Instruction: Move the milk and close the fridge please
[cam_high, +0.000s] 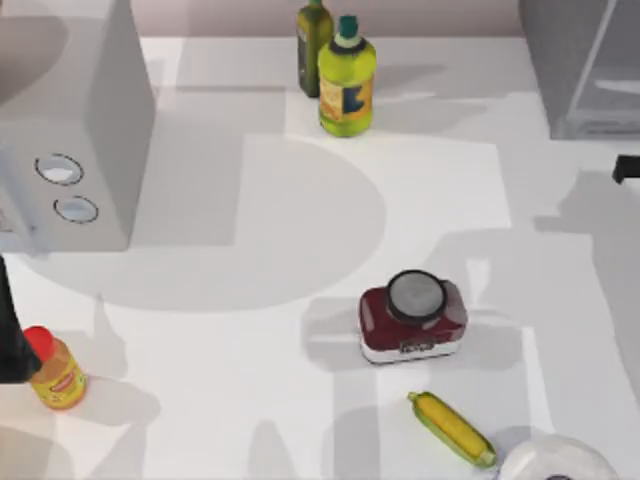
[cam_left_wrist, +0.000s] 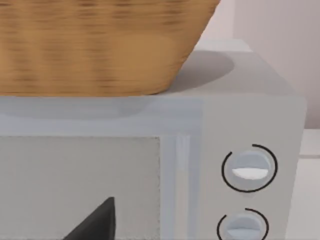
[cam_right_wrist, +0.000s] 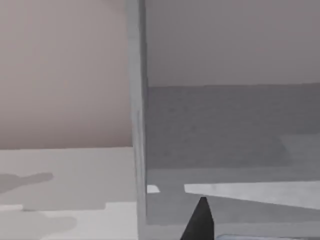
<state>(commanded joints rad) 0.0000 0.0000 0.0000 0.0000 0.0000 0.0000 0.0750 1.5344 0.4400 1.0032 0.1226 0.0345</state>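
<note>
Closing fridge (cam_high: 585, 70) at bench's far right: door panel (cam_right_wrist: 139, 115) rigid, hinged, swings on light push near free edge. Right end effector (cam_high: 626, 168) beside it, finger state unclear. Left arm parked.

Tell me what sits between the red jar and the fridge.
Nothing: in the top view, bare white table runs from the red jar to the fridge at the far right corner.

The fridge (cam_high: 585, 70) stands far right, the microwave (cam_high: 70, 120) far left.
</note>
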